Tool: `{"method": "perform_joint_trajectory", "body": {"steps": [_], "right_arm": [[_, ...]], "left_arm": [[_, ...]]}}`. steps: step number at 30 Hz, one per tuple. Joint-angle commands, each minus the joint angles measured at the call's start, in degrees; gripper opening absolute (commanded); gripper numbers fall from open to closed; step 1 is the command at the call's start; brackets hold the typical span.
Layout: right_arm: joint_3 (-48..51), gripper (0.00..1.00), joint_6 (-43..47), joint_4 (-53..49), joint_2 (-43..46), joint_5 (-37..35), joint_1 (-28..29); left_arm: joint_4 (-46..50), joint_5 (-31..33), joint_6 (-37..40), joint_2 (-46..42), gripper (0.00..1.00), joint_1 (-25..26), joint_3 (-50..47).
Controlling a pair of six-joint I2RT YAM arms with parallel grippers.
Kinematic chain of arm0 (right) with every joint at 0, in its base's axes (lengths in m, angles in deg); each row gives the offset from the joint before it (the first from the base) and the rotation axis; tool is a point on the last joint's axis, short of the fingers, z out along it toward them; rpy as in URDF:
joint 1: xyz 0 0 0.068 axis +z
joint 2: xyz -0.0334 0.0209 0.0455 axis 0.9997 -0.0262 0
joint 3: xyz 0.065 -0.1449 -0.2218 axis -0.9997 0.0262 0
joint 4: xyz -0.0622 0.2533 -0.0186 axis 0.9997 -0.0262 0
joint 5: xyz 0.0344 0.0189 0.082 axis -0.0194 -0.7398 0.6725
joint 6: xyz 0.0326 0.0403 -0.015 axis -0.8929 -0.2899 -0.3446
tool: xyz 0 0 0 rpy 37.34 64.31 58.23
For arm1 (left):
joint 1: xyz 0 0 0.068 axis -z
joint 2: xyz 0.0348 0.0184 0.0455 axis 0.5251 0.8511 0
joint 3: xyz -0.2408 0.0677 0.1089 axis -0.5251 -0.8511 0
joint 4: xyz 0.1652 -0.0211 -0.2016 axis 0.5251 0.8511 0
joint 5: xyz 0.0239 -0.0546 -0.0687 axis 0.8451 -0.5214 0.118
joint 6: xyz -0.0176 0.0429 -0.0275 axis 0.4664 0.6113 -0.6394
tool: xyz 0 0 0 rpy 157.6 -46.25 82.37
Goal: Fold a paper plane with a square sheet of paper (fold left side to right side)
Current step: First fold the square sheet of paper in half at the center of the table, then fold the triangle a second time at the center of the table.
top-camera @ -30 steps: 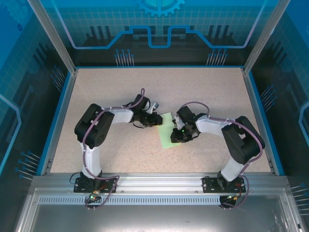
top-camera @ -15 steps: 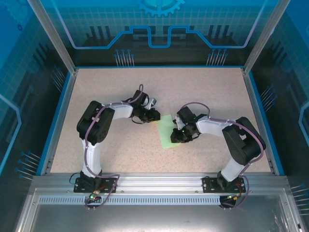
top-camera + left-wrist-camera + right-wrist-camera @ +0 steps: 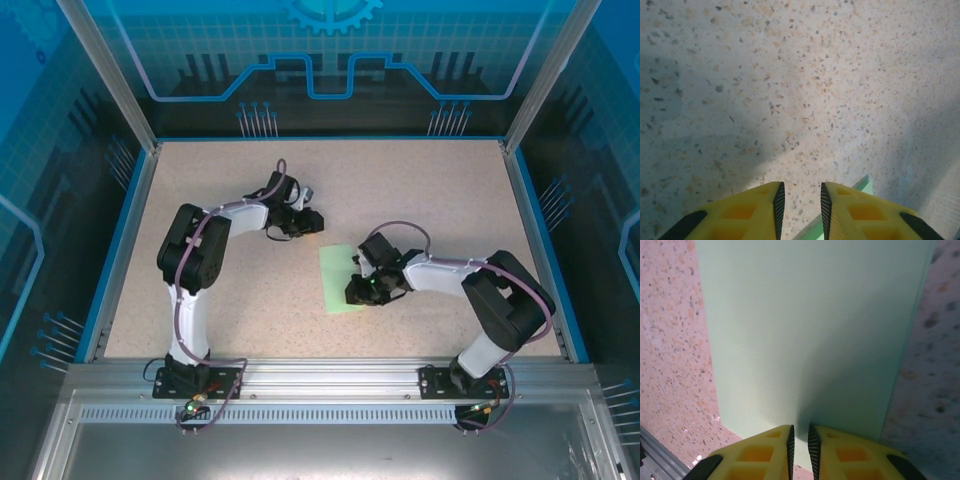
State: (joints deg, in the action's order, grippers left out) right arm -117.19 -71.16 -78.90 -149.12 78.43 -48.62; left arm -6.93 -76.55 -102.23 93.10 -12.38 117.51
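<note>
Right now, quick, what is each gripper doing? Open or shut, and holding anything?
Left gripper: slightly open, empty, above the bare table.
Right gripper: nearly shut over the green paper's edge; not gripping it.

Matt paper on a speckled stone-look bench.
The square sheet of paper (image 3: 810, 335) is smooth, pale mint; the bench (image 3: 420, 180) is beige, finely flecked; gripper fingers (image 3: 747, 212) are yellow plastic.

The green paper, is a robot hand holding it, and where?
The right gripper is over the green paper at its near edge, not holding it. The left gripper holds nothing.
</note>
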Motion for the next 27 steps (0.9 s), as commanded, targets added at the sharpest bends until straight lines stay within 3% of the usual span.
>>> {"method": "perform_joint_trajectory", "body": {"steps": [1, 3, 13, 19, 27], "right_arm": [[1.23, 0.22, -2.82, -2.83, 2.00, -3.10, 1.89], [-0.26, 0.24, -0.77, -3.98, 4.83, -4.55, 1.92], [-2.97, 0.64, 7.63, -12.35, 16.50, -13.40, -4.96], [1.46, 0.68, 6.67, -10.13, 18.22, -8.67, -10.53], [3.99, 0.68, 6.09, -8.56, 17.69, -7.33, -11.21]], "left_arm": [[1.73, -2.08, 0.01, -6.91, 0.29, 0.09, -2.81], [1.84, -2.88, -1.16, -10.02, 0.29, 0.73, -5.95], [4.50, -3.31, -9.94, -21.64, 0.29, 9.75, -19.94], [1.46, -2.16, -12.91, -20.01, 0.29, 12.65, -23.54], [1.47, -1.85, -11.69, -15.76, 0.29, 13.63, -21.30]]}}
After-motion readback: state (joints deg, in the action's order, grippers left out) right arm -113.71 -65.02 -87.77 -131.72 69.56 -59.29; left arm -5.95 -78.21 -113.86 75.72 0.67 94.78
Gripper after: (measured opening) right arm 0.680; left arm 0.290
